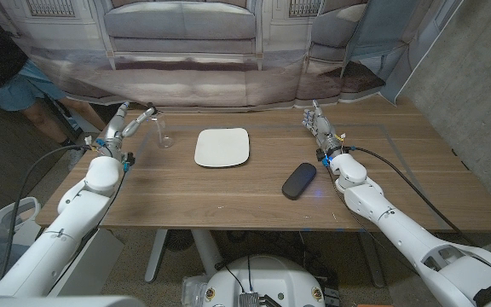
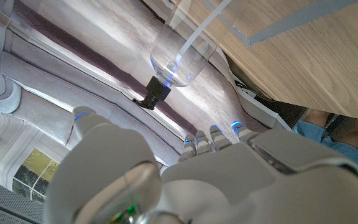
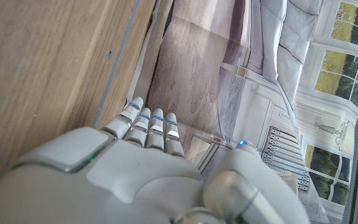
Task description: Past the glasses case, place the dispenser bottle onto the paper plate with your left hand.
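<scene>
At the far left of the surface (image 1: 228, 196), my left robot hand (image 1: 130, 119) reaches beside the clear, hard-to-see dispenser bottle (image 1: 165, 132), fingers apart, holding nothing. The paper plate (image 1: 222, 147) sits just right; the glasses case (image 1: 298, 180) nearer. My right robot hand (image 1: 320, 126) stands open.

Even, soft light; wrist views blur close up.

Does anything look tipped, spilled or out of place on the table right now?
Nothing stands out. The clear dispenser bottle stands upright beside the left hand, the paper plate lies flat and bare, and the glasses case lies closed near the right hand. No spill shows.
</scene>
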Controlling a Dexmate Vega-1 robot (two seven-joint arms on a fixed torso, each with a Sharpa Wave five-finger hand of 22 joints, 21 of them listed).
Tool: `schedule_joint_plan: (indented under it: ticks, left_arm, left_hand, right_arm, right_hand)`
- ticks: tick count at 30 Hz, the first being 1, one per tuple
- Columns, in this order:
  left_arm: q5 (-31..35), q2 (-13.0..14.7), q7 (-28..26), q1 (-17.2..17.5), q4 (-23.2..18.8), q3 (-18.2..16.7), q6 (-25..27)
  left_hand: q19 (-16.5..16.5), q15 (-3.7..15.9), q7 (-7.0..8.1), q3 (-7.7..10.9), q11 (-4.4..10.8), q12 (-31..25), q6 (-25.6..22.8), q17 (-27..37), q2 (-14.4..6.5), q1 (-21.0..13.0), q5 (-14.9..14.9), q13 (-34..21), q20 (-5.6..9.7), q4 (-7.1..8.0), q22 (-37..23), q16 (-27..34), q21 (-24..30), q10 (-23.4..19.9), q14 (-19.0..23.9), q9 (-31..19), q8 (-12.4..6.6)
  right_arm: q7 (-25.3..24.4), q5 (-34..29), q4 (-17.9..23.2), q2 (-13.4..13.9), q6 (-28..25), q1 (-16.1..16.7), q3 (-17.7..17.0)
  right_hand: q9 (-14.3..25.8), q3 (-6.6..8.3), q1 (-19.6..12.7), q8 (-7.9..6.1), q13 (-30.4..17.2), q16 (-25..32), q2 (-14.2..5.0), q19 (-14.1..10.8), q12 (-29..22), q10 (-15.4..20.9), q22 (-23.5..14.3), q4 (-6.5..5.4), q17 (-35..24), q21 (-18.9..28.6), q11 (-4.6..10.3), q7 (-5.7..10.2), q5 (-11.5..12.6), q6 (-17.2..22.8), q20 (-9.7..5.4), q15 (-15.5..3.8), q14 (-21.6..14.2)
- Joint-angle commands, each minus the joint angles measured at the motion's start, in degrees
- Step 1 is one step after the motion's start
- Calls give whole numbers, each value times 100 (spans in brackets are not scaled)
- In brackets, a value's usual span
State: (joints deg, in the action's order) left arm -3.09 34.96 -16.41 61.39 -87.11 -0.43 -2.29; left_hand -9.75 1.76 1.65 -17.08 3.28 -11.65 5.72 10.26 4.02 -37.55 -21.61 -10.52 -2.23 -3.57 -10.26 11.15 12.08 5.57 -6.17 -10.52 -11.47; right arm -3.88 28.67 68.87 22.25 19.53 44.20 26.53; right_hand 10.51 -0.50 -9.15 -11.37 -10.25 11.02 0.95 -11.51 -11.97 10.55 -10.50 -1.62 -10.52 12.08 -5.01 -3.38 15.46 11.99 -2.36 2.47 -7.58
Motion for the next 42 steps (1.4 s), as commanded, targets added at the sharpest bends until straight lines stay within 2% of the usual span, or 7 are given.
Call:
schedule_joint_plan:
  ticks: [1,15,42]
  left_arm:
    - [145,-32,-81,-177,189,150,65]
    - [203,-98,-61,-427,465,270,187]
    - [365,-99,-160,-479,387,334,318]
  left_hand:
    - [-64,20,26,-49,30,-36,-22,26,41,-46,-27,-15,31,-15,-20,1,-10,-21,12,-28,-30]
    - [-34,50,44,-60,60,-35,-66,28,40,-78,-46,-16,9,-22,-23,2,-6,-43,35,-30,-36]
    - [-5,106,64,-57,114,-39,-144,30,5,-160,-86,-18,-2,-41,-28,4,-5,-95,73,-33,-49]
  right_arm:
    - [42,5,-127,-53,34,-67,22]
    - [6,-33,-222,-102,86,-123,33]
    - [-30,-37,-181,-93,127,-47,22]
  right_hand:
    - [20,-42,-12,6,-23,-10,-45,-55,-19,39,-29,2,-12,-11,8,-8,8,35,-30,0,-28]
    - [20,-55,-8,0,-23,-10,-47,-53,-21,54,-30,3,-14,-15,-4,-20,9,58,-37,-9,-36]
    - [21,-78,0,-4,-24,-16,-57,-36,-20,75,-30,1,-16,-25,-39,-34,9,85,-30,-4,-32]
